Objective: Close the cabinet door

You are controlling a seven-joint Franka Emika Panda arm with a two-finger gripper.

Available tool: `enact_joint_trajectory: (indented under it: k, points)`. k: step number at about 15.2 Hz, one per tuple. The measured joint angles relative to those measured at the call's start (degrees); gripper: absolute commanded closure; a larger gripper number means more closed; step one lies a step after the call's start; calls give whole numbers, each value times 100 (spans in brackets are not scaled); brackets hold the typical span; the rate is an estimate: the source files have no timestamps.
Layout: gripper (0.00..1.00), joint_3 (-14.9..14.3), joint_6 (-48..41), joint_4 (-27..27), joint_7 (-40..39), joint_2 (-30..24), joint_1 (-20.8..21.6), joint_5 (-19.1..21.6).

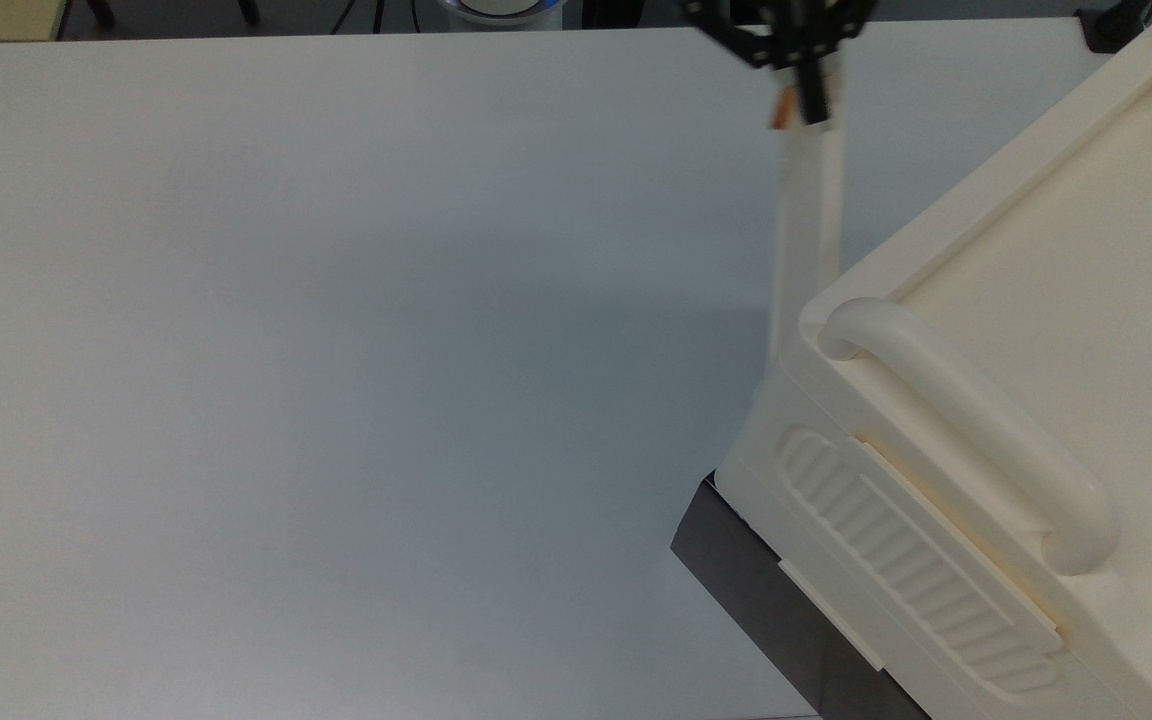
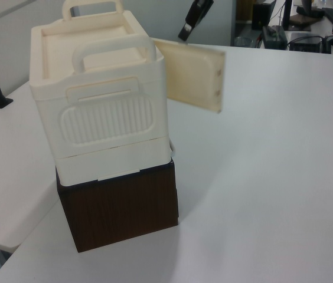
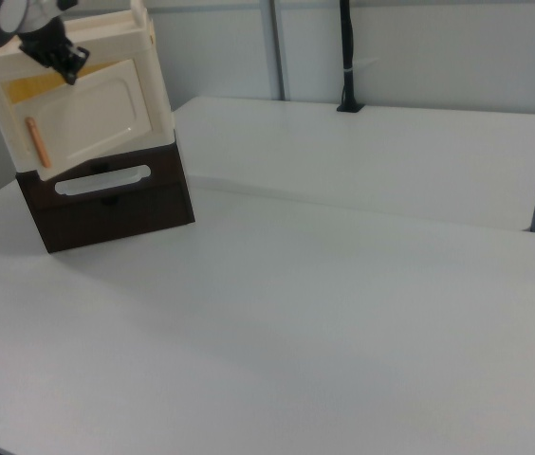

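My gripper (image 1: 804, 95) rides at the free end of the door (image 1: 808, 210), right by the handle (image 1: 782, 112); its fingers are shut on nothing. The door hangs from the front corner of the cabinet (image 1: 1016, 330), swung partway out, neither wide open nor home; in the right view the door (image 3: 83, 118) stands a little off the cabinet front, with a yellowish strip of the inside showing above it. I judge it a light, stiff plastic panel that swings freely on its hinge, so a push will do and no real grip is needed. The best place to bear on it is the outer face near the handle, far from the hinge, where little force turns it most; the smooth plastic may let a finger slide, so I would press square to the face. Around the cabinet the table (image 1: 336, 350) is bare, and nothing lies in the door's path. The cabinet sits on a dark base (image 2: 119, 206), and a hard shove could shift it.
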Motion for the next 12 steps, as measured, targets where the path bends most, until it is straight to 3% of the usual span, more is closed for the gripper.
enact_joint_trajectory:
  k: [3,12]
  points:
    - [100,-1,-3,-3,135,1,220,0]
    - [100,-60,-11,-51,120,70,160,-9]
